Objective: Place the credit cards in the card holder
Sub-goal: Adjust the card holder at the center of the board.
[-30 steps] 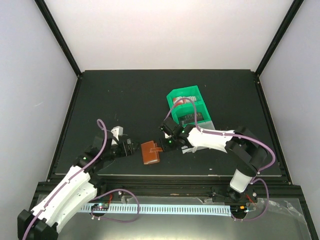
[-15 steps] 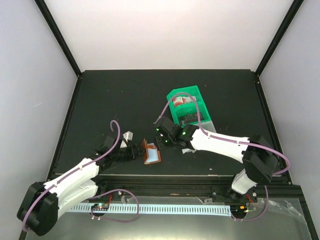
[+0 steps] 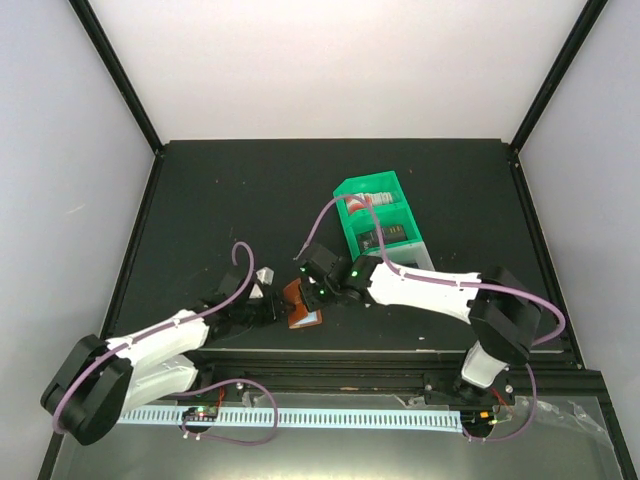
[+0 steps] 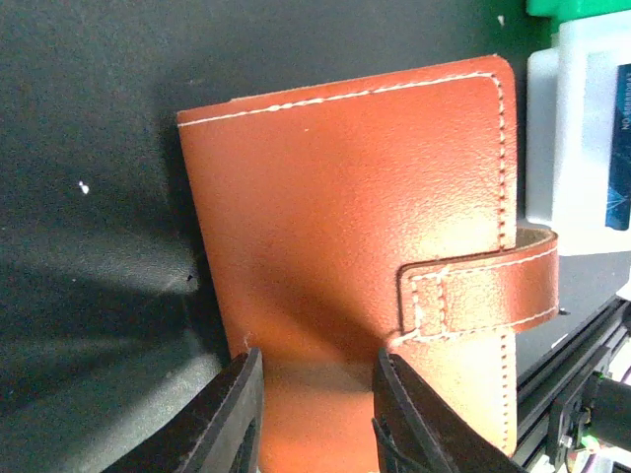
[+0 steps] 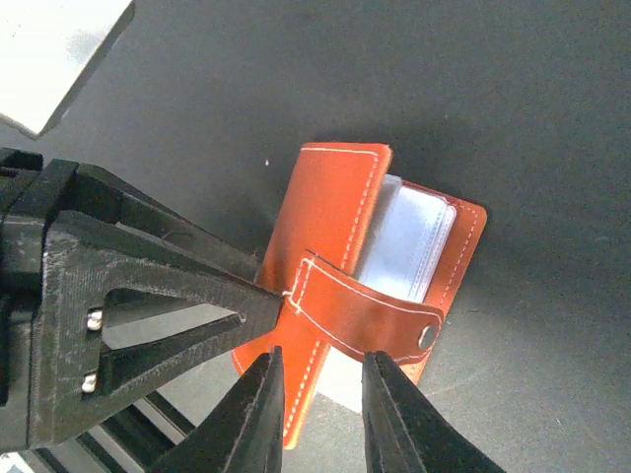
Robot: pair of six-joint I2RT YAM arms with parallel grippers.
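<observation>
The brown card holder (image 3: 303,304) sits near the table's front edge, tipped up and partly open. Clear sleeves (image 5: 409,236) show between its covers. The snap tab (image 5: 370,310) lies across its open side. My left gripper (image 3: 272,308) comes in from the left, and its fingers (image 5: 251,301) are apart, their tips against the cover (image 4: 345,207) beside the tab's stitched end. My right gripper (image 5: 317,394) hovers just above with its jaws apart, straddling the cover's lower corner below the tab. Credit cards stand in the green tray: a red-and-white one (image 3: 368,201) and a dark one (image 3: 385,238). A blue card (image 4: 618,148) shows in the left wrist view.
The green tray (image 3: 347,190) with its white lower part (image 4: 577,128) stands right behind the card holder. The table's front edge and black rail (image 4: 582,394) run close beside the holder.
The card holder lay flat and closed; now it is tipped up with the cover raised. Both grippers have moved in on it, and the left jaws have narrowed.
</observation>
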